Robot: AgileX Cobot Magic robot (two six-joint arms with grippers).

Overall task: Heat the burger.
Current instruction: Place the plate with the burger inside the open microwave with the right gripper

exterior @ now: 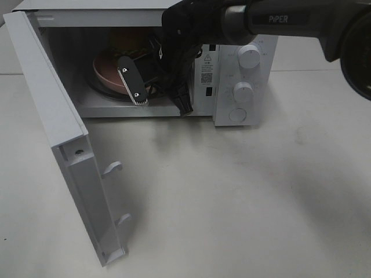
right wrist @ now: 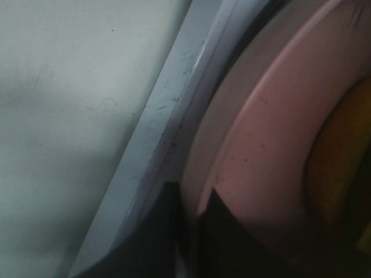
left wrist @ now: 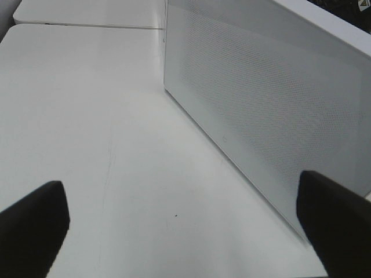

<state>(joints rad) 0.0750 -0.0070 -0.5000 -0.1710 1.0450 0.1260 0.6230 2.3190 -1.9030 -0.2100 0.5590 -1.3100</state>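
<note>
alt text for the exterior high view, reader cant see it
A black robot arm reaches into an open white microwave, its right gripper shut on the rim of a pink round plate. The white door swings left; the brown-bunned burger is mostly hidden.

- "PiPER" stands in pale letters on the dark link of my right arm [exterior: 287, 18].
- A warning triangle [exterior: 207, 57] is printed on the microwave's control panel [exterior: 261, 104], beside the upper knob [exterior: 249, 56].
- A QR code [exterior: 207, 77] sits below the triangle; I cannot read the fine print around it.
- The markings around both knobs are too small to read.
</note>
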